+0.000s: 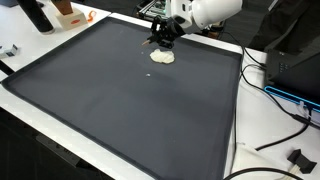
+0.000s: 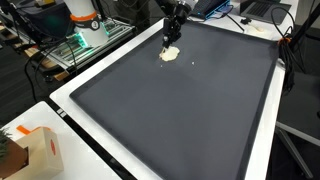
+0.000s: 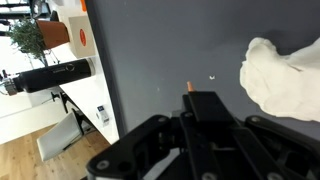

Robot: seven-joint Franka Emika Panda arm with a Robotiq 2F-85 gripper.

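Observation:
A crumpled white cloth [image 1: 162, 58] lies on the dark grey mat [image 1: 100, 100] near its far edge; it shows in both exterior views [image 2: 170, 54] and at the right of the wrist view [image 3: 285, 75]. My gripper [image 1: 160, 40] hangs just above and beside the cloth [image 2: 170, 38]. In the wrist view the black fingers [image 3: 200, 102] are pressed together, and a thin orange tip [image 3: 188, 87] sticks out between them. The tip points at bare mat [image 3: 150, 60] just left of the cloth, not touching it.
A small white speck [image 3: 212, 77] lies on the mat by the cloth. An orange-and-white box [image 2: 35, 150] and a black bottle [image 1: 38, 15] stand off the mat. Cables [image 1: 285, 100] run along one side. The mat has a dark border [image 2: 100, 70].

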